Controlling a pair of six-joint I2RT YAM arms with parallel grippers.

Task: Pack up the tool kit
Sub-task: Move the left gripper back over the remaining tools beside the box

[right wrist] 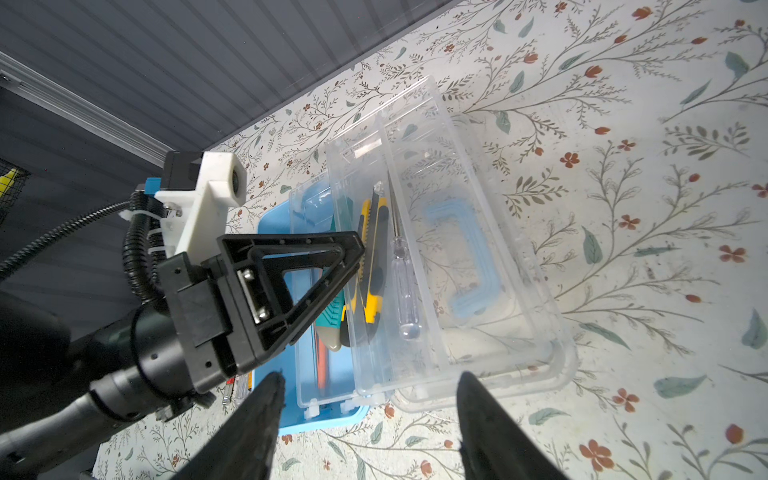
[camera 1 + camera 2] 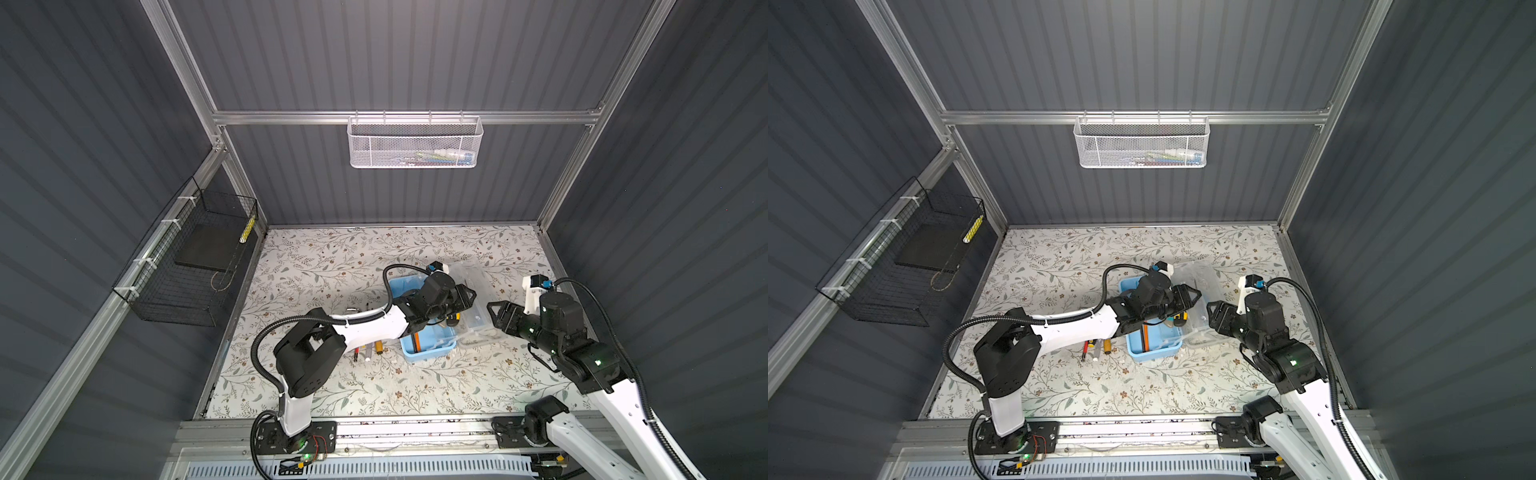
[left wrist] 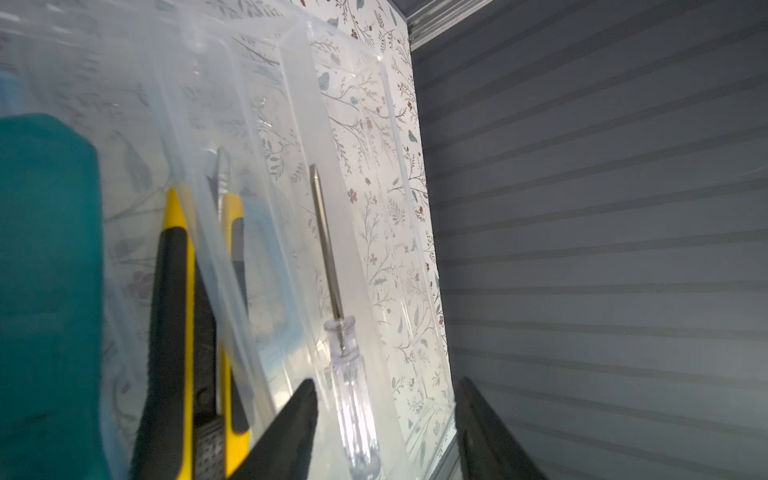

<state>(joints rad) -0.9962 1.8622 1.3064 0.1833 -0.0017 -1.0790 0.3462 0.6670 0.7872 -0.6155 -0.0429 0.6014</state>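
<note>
The blue box point(image 2: 432, 352) sits in the middle of the table point(image 2: 332, 257), clear lid point(image 1: 519, 270) open toward 3 o'clock. The left hand point(image 3: 387, 384) and right hand point(image 1: 370, 376) are partly open. A screwdriver point(image 1: 405, 291) lies inside.

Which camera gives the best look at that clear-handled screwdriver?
The right wrist view: the clear-handled screwdriver lies whole and sharp beside the yellow-black knife. The left wrist view shows it close, its handle end at the frame's edge. In both top views I cannot make it out.

Lid point(image 1: 528, 266) gleams glossy clear plastic; screwdriver point(image 1: 404, 286) shows a see-through plastic handle, shiny metal shaft; light-blue box point(image 1: 324, 419) looks matt plastic.
</note>
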